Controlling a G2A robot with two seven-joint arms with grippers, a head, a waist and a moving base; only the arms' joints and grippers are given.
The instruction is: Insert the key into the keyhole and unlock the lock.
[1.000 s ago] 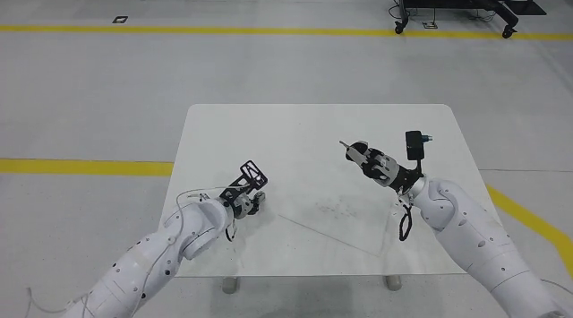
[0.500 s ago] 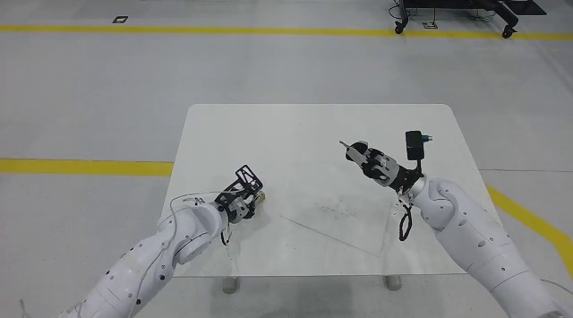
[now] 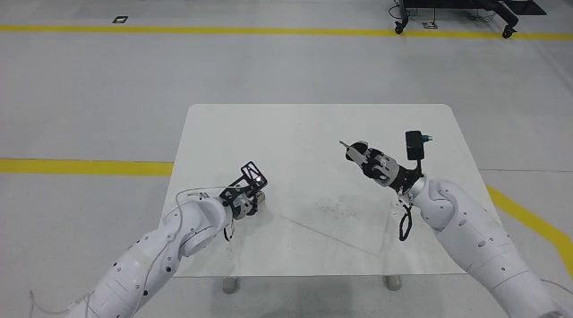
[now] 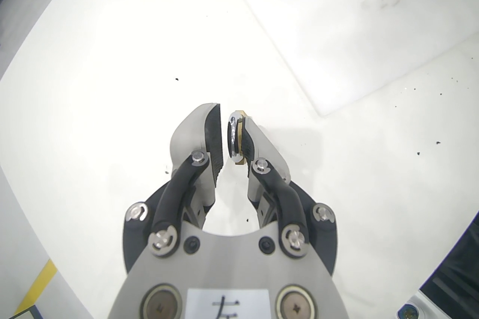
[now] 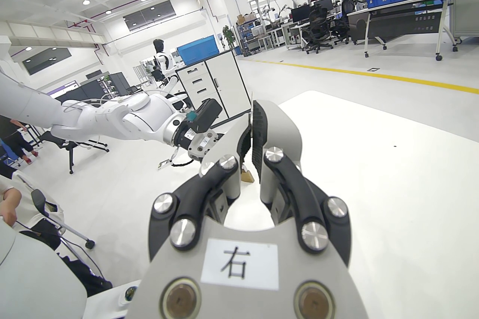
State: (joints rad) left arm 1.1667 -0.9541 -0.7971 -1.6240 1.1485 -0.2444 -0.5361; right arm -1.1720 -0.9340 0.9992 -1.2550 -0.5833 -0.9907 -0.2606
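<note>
Left tool (image 4: 227, 111) backed from table (image 3: 313, 121) edge, seemingly pinching lock (image 4: 235, 137) | right tool (image 5: 251, 111) pinches key (image 3: 344, 146)

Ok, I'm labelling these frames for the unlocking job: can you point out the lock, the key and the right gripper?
lock (image 4: 234, 137): left wrist view, on its chrome shackle.
key (image 3: 345, 147): top view, on the thin end sticking out ahead.
right gripper (image 5: 251, 114): right wrist view, midway between its fingertips.

Top cam overhead, wrist cams close, sharing table (image 3: 358, 121).
</note>
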